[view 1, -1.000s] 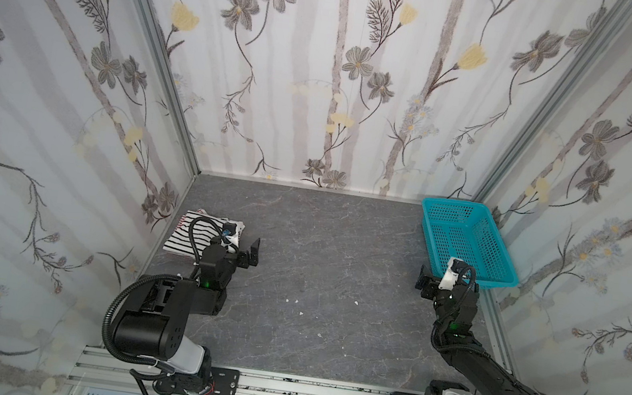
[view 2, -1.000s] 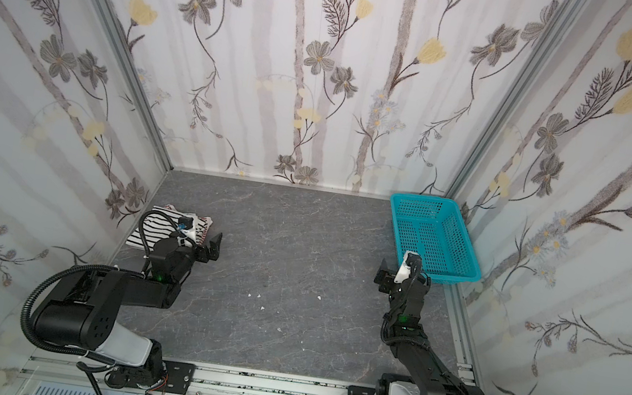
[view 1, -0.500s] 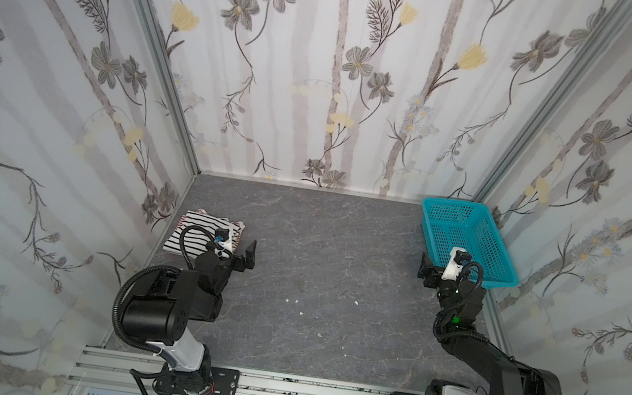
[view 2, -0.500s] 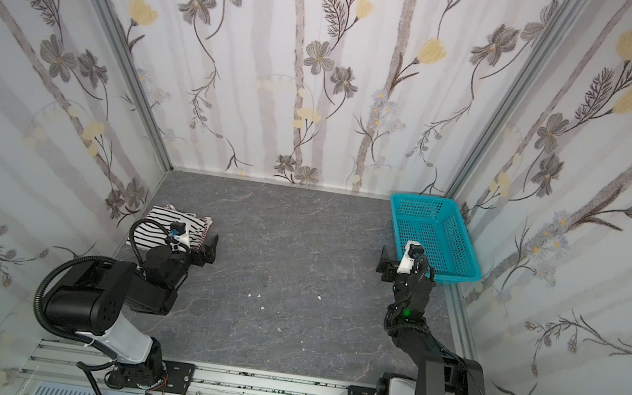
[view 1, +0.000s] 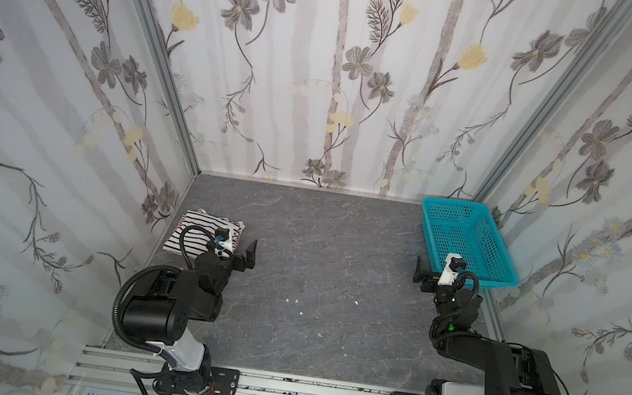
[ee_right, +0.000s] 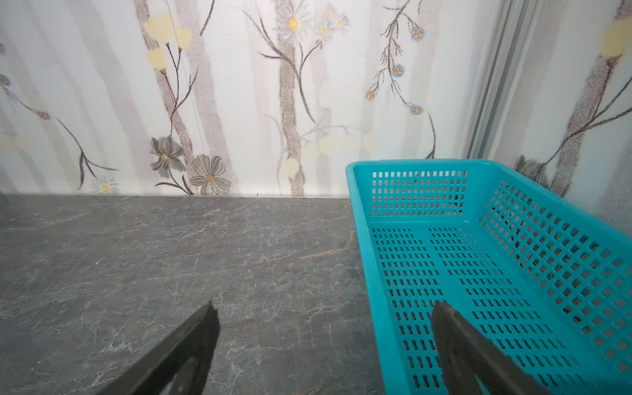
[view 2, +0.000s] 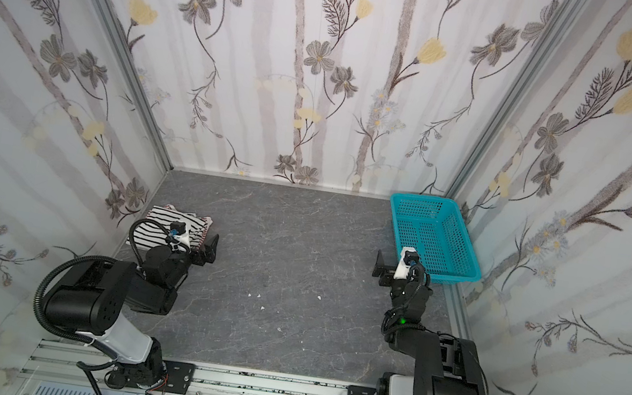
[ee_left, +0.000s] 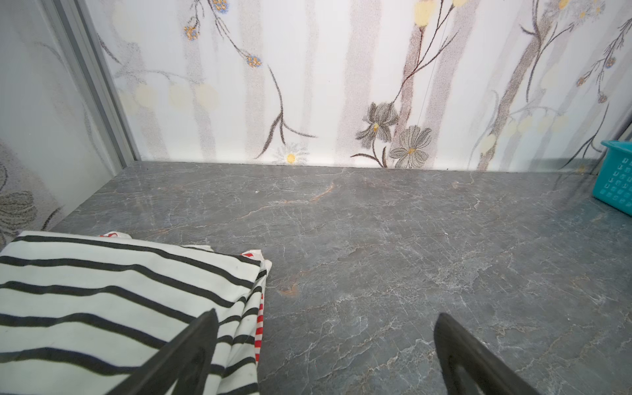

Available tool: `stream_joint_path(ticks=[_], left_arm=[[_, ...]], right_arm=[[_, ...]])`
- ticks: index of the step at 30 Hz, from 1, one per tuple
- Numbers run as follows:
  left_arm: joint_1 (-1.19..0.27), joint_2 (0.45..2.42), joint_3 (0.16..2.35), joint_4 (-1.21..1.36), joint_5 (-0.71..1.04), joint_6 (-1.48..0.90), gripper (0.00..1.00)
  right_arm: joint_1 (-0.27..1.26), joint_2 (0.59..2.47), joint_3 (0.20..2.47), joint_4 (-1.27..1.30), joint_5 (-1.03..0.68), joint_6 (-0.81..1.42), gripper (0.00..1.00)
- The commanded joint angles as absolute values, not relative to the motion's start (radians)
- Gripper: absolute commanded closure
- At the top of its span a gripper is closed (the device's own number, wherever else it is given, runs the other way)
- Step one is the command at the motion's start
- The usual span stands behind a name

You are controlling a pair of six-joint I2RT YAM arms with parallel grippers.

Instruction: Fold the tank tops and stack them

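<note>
Only the left wrist view clearly shows the red-and-white tank top under the folded black-and-white tank top, at the left edge of the bench. Left jaws and right jaws stand apart, empty.

Left arm: folded low over its base, elbow tucked back, forearm reaching forward
Left wrist: low and roughly level, in line with the forearm
Left gripper: jaws spread wide, nothing between them; in the wrist view both fingers are bare and well apart
Right arm: folded low likewise, elbow back, forearm reaching forward
Right wrist: low, tilted slightly upward
Right gripper: jaws wide apart, holding nothing; fingers bare
Both arms: well apart, each on its own side, grippers pointing forward
</note>
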State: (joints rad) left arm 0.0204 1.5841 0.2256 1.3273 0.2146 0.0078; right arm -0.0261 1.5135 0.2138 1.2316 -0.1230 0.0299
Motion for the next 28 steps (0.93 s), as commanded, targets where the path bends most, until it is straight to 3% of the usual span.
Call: stream_joint_path(ticks=[1, 28], left_arm=[[0.021, 1.587, 0.223, 1.37, 0.223, -0.004, 0.0], [0.021, 1.586, 0.224, 1.37, 0.222, -0.003, 0.0]], right_arm=[[-0.015, 1.513, 0.209, 1.299, -0.097, 0.012, 0.0], [-0.012, 1.513, 0.21, 1.3, -0.081, 0.015, 0.0]])
